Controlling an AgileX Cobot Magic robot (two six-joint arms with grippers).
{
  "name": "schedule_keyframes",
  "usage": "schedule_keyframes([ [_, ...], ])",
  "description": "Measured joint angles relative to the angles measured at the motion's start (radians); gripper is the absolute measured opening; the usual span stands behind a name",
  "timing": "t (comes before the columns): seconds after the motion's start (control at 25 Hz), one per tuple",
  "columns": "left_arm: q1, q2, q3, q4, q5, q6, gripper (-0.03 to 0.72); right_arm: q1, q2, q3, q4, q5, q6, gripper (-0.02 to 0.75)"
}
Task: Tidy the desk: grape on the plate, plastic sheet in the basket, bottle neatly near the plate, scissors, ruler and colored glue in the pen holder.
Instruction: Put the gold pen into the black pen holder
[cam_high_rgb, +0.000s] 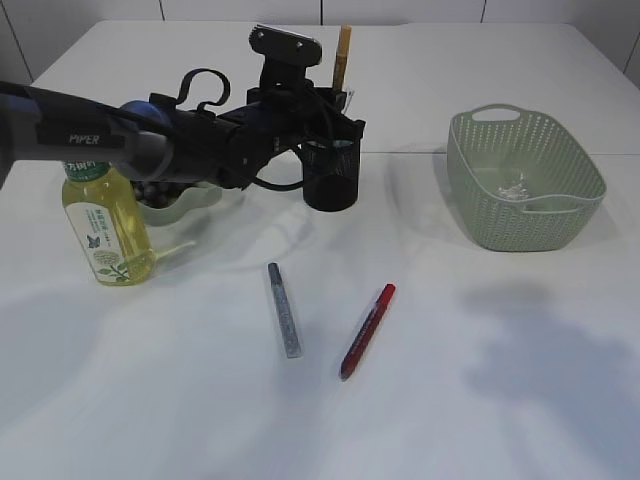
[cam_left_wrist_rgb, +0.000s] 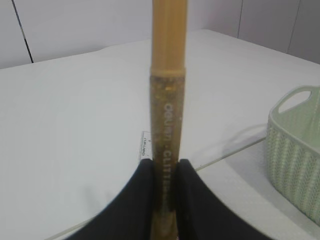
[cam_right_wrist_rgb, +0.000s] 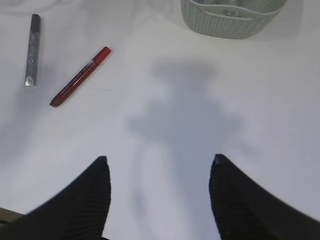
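My left gripper is shut on a golden colored glue pen, held upright just above the black pen holder. A ruler's printed edge peeks out beside the pen. A silver glue pen and a red one lie on the table in front. The bottle stands at the left beside the green plate with dark grapes. The plastic sheet lies in the basket. My right gripper hangs open over bare table. The scissors are out of view.
My left arm stretches from the left edge across the plate to the pen holder. The green basket stands at the right. A table seam runs behind the holder.
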Motion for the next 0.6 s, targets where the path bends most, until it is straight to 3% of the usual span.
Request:
schedule_keyframes([
  [0.6, 0.000, 0.000, 0.000, 0.000, 0.036, 0.000, 0.154, 0.000, 0.000, 0.000, 0.018, 0.000, 0.000, 0.490],
])
